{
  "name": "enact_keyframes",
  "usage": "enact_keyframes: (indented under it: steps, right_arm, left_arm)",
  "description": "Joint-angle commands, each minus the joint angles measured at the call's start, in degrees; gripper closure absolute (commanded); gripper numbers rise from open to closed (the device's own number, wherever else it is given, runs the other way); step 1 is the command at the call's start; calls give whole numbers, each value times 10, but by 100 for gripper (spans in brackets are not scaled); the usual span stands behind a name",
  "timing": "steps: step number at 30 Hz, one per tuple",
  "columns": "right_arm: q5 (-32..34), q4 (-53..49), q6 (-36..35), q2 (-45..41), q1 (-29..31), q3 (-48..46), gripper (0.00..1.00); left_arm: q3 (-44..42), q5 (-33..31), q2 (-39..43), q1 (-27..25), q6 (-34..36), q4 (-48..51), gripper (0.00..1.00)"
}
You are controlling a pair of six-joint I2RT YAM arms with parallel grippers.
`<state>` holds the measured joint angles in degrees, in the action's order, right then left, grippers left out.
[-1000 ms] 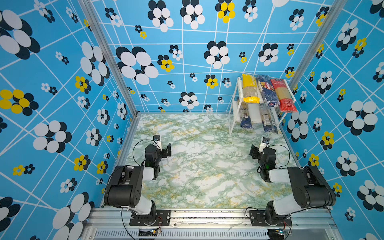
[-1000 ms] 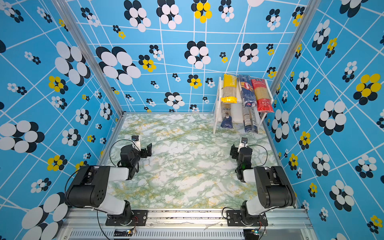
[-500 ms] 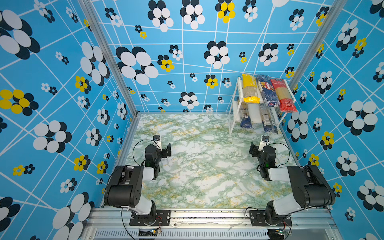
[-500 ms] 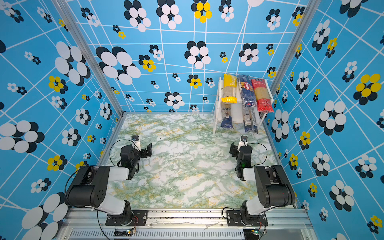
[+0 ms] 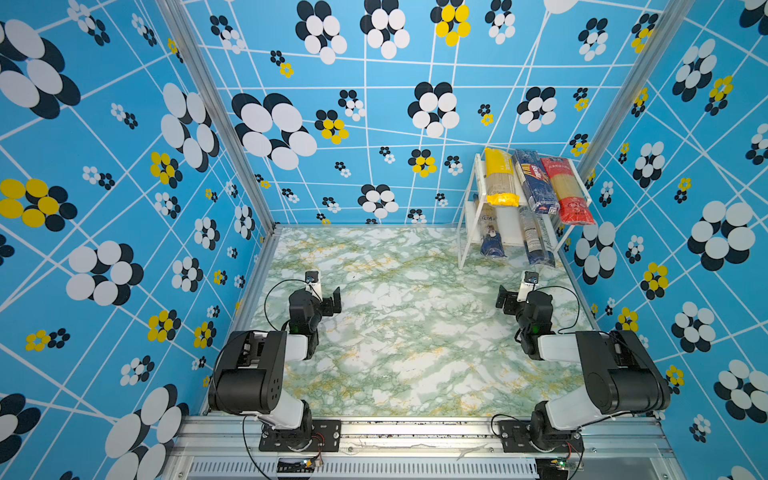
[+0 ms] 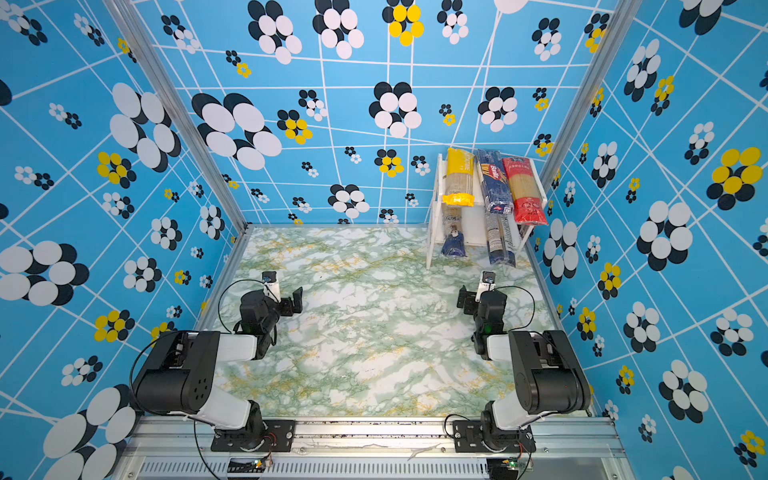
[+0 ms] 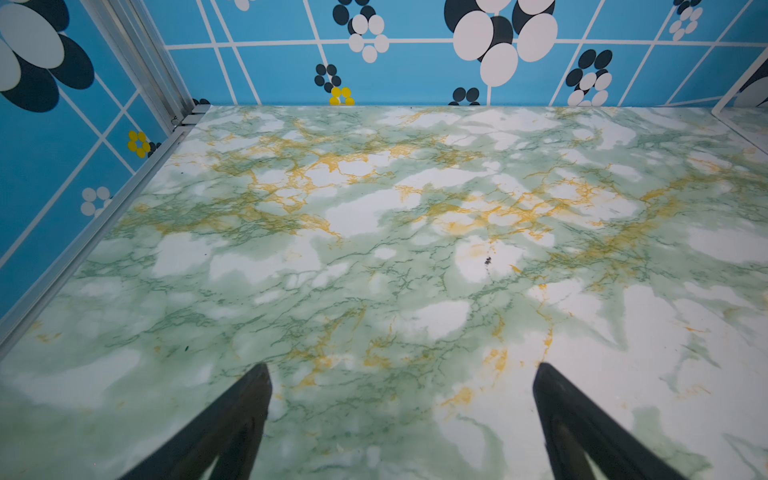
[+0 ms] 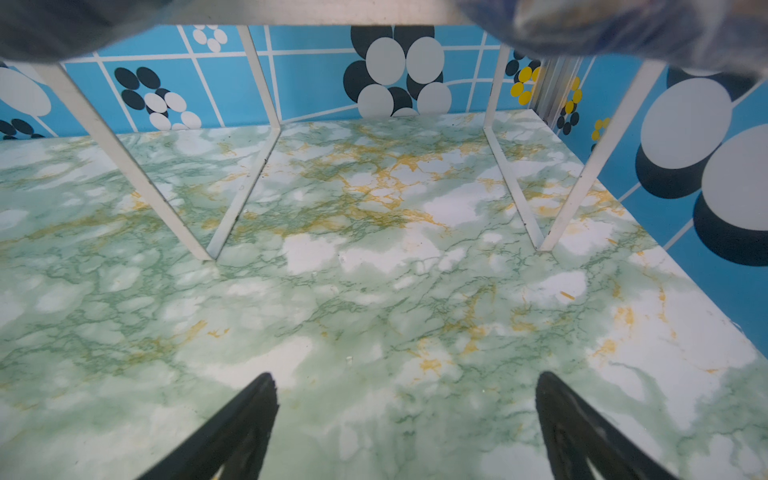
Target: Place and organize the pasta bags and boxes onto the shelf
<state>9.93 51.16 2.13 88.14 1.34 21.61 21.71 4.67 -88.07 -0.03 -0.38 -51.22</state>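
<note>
The shelf (image 5: 467,226) (image 6: 434,232) stands in the back right corner. In both top views its upper board carries a yellow pack (image 5: 500,178), a dark blue Barilla pack (image 5: 534,183) and a red pack (image 5: 567,193). Two clear packs with dark-blue ends (image 5: 491,235) (image 5: 537,243) lie on the lower board. My left gripper (image 5: 326,300) (image 7: 401,370) hovers open over the bare marble at the left. My right gripper (image 5: 509,300) (image 8: 405,378) is open and empty in front of the shelf, facing its white legs (image 8: 124,166).
Blue flowered walls (image 5: 124,208) close in the green marble table (image 5: 415,332) on three sides. An aluminium rail (image 5: 415,428) runs along the front edge with both arm bases on it. In the right wrist view a blurred pack end (image 8: 602,25) hangs above.
The right gripper's jaws have spread wider and that gripper has moved a little toward the shelf. The left arm has not moved.
</note>
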Motion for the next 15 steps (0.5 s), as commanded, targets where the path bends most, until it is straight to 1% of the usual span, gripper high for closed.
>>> enact_keyframes:
  steps: [1,15]
  right_arm:
    - [-6,-7,0,5,-4,11,1]
    - [-7,-4,-2,3,-4,8,1]
  left_arm:
    - [7,-3,-7,4,-1,-2,1]
    - [5,-6,-6,2,0,-4,1]
